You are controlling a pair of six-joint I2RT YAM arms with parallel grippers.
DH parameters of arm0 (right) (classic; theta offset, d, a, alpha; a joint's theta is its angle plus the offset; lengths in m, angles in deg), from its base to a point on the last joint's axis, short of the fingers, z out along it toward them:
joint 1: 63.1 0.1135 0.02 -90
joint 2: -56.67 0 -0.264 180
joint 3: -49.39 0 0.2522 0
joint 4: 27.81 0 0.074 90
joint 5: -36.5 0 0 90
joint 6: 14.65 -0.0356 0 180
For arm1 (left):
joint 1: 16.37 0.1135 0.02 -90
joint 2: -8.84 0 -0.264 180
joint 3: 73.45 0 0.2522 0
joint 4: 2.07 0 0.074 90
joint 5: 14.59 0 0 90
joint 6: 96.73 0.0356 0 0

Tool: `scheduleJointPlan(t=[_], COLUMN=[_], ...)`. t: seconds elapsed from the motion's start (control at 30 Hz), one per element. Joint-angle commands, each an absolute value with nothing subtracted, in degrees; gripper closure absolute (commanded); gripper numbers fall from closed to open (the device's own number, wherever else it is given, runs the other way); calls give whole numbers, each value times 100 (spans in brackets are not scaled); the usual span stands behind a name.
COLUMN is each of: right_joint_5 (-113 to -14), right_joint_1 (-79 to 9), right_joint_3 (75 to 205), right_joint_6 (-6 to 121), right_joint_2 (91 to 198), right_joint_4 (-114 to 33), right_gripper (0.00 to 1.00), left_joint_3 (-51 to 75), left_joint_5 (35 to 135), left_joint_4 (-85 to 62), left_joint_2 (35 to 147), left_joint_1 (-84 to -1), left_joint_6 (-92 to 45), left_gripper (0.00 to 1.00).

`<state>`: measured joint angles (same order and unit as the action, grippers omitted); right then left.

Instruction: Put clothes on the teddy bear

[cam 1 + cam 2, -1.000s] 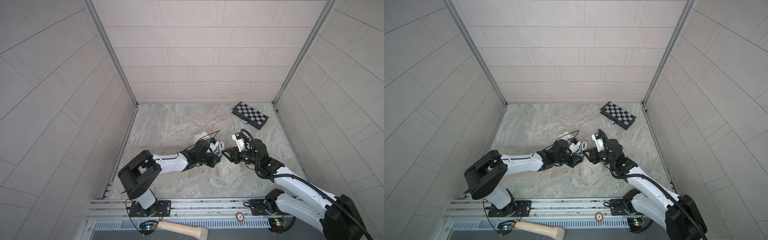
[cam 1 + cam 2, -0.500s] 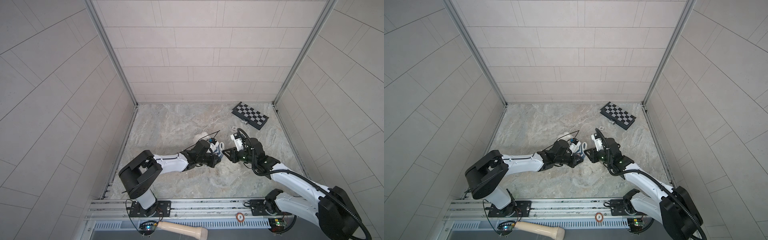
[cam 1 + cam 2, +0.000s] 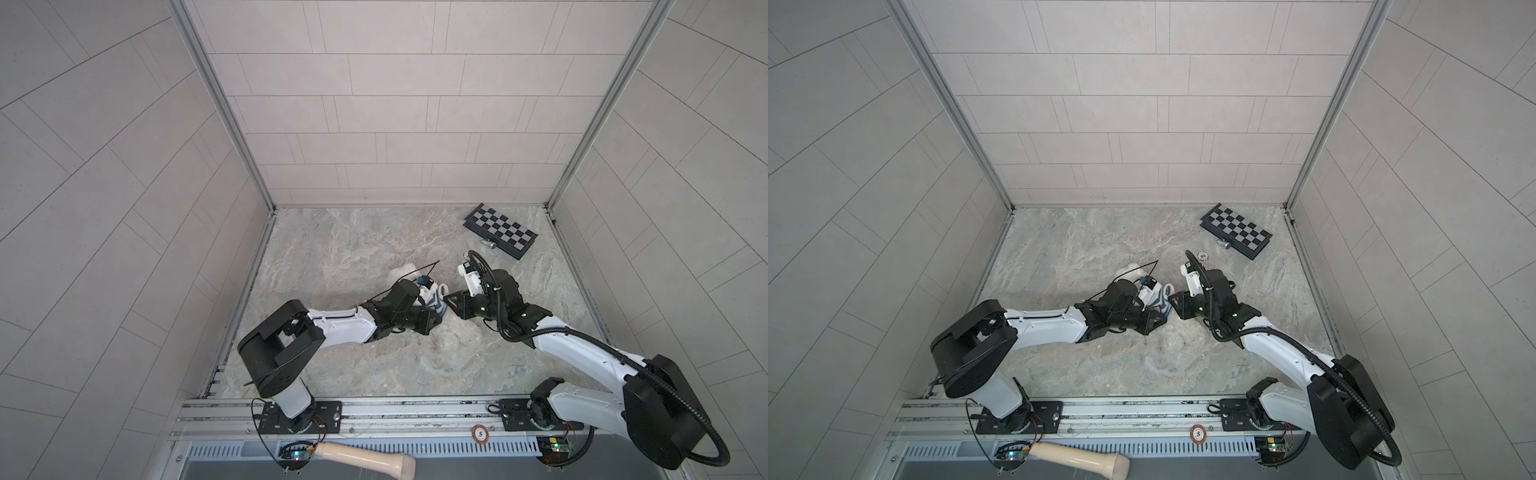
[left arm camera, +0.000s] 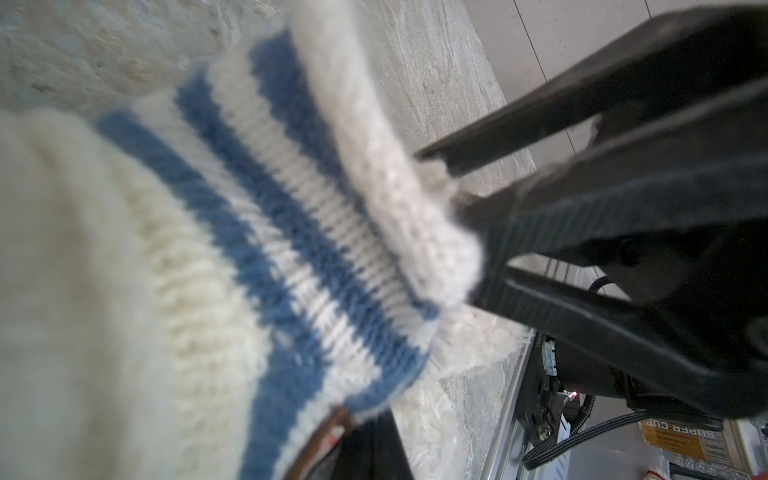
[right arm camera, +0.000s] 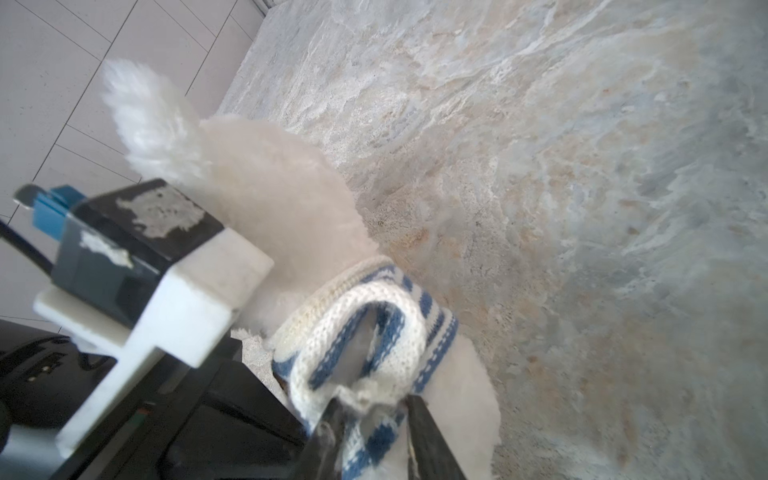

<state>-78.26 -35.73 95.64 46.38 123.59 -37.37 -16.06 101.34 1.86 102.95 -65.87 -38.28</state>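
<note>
A: Position of the teddy bear to be logged.

B: Found mid-table, between the two arms and mostly hidden under them in both top views. Only a tuft of cream fur is exposed behind the left gripper.

A: Grip states?

B: Right gripper: jaws drawn in narrow on a bunched white edge of the striped shirt. The same pinch is seen from the left wrist view, knit nipped at the tips. Left gripper: closed right down. Its tips are buried under knit and fur, so what is clamped cannot be told.

A: Reason for the arrangement?

B: Judged, not seen: the bear is steadied from one side so that the shirt can be stretched from the other. A loop of knit is pulled open by the right pinch, presumably for a limb or the body to be passed through. The striped band is seen wrapped round fur, with cream pile on both sides of it, so the garment appears partly on.

A: Heading and long axis?

B: The axis is read as diagonal in the top views, from the back-left tuft down towards the meeting grippers, low along the table. In the right wrist view one fluffy limb or ear is stuck up clear of the body. No face is shown, so the head end cannot be told.
</note>
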Motion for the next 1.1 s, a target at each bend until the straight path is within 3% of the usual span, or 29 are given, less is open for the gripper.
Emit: scheduleJointPlan(t=[0.0,0.37,0.77,1.07], right_joint_5=[-7761,-7637,-7310,-7248], right_joint_1=[-3533,-3498,-3485,-3536], right_joint_3=[9655,9536,9454,9303], right_joint_6=[4613,4662,4626,4381], right_joint_2=[12467,12131,11213,11402], right_joint_4=[-3604,-3747,-5117,-4811], right_gripper=[73,65,52,54], left_joint_3=[-1740,-1656,-1702,-1777], left_joint_5=[10107,10046,10098,10116], left_joint_4=[-63,-147,67,184], left_joint_2=[10451,10516,10575,10535], left_joint_1=[-6620,-6673,-6729,-6718], left_joint_6=[-3837,-3863,-3883,-3906], left_gripper=[100,100,100,100])
